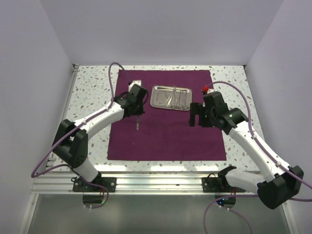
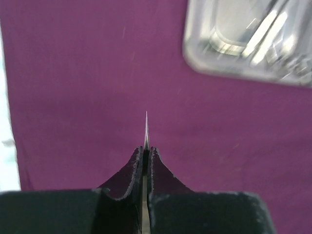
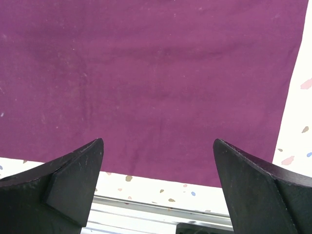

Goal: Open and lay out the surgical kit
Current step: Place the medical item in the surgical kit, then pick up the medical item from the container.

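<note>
Over the middle of the table (image 1: 92,97), the dark purple cloth wrap (image 1: 165,141) lies spread flat, its front half bare. Above its middle left, the left gripper (image 2: 146,153) has its jaws pressed together on what looks like a thin silver scalpel (image 2: 146,127). The fine point sticks out past the fingertips and hangs over open cloth, apparently not touching it. Level with it on the right, the right gripper (image 3: 158,146) hovers over the cloth's right part with its jaws wide apart and nothing between them. Just beyond and between the two sits the small steel tray (image 1: 155,97), holding the remaining instruments (image 1: 176,100), too fine to tell apart. The step in hand seems to be setting the scalpel out on the cloth left of the tray. To do it well, lower it slowly so the point does not dig into or drag the fabric. Tip the wrist so the scalpel lies along the cloth, and only then part the jaws. Keep it well clear of the tray rim and square to the cloth's edge, leaving room beside it for the other pieces. Lift straight up afterwards so the fingers do not flick it.
</note>
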Tool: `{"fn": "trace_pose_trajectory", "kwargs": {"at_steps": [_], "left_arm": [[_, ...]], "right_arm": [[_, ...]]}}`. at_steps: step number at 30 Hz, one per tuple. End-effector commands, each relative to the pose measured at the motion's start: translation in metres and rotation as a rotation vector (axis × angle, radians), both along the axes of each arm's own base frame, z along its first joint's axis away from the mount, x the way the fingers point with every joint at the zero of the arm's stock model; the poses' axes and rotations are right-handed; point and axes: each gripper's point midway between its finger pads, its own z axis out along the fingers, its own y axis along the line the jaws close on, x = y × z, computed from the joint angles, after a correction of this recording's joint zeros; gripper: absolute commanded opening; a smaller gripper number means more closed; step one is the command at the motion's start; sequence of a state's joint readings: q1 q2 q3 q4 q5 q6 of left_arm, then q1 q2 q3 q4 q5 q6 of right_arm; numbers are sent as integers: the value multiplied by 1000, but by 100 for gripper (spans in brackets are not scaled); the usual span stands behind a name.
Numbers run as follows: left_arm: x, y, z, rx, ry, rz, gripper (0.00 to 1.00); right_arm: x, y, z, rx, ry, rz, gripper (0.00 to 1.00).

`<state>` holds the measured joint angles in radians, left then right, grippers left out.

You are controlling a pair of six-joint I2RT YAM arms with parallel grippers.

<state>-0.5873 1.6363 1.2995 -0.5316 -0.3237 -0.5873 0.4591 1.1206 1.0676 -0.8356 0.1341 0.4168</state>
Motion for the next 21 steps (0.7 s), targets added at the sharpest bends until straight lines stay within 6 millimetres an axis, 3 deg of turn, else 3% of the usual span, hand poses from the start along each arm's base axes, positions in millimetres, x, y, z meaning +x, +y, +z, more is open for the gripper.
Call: {"fn": "trace_pose_trajectory", "kwargs": {"at_steps": [1, 4, 5, 9, 10, 13, 16, 17, 19, 20, 21], "left_arm": [[-32, 5, -39, -53, 81, 59, 0], [-42, 3, -51, -85, 71, 55, 0], [-51, 7, -66, -77, 97, 52, 0], [-55, 9, -82, -68, 131, 55, 47], [-58, 8, -84, -63, 153, 49, 53], [-56, 7, -75, -59, 150, 50, 67], [-47, 6, -51, -43, 116, 35, 70], [-34, 2, -32, -45, 74, 33, 70], [-23, -1, -21, -5, 55, -6, 70], [-7, -11, 1, -23, 8, -22, 70], [2, -16, 7, -5, -10, -58, 70]], "right_arm": [[11, 11, 21, 30, -61, 54, 98], [9, 10, 20, 28, -56, 54, 98], [8, 9, 19, 26, -52, 53, 98], [1, 6, 17, 20, -39, 52, 98], [0, 4, 18, 16, -42, 46, 98], [-3, -2, 18, 4, -50, 33, 98], [-7, -5, 19, 4, -51, 18, 98], [-8, -6, 21, 5, -54, 12, 98], [-10, -7, 24, 15, -65, 1, 98], [-11, -9, 23, 11, -66, -6, 98], [-13, -10, 25, 14, -70, -11, 98]]}}
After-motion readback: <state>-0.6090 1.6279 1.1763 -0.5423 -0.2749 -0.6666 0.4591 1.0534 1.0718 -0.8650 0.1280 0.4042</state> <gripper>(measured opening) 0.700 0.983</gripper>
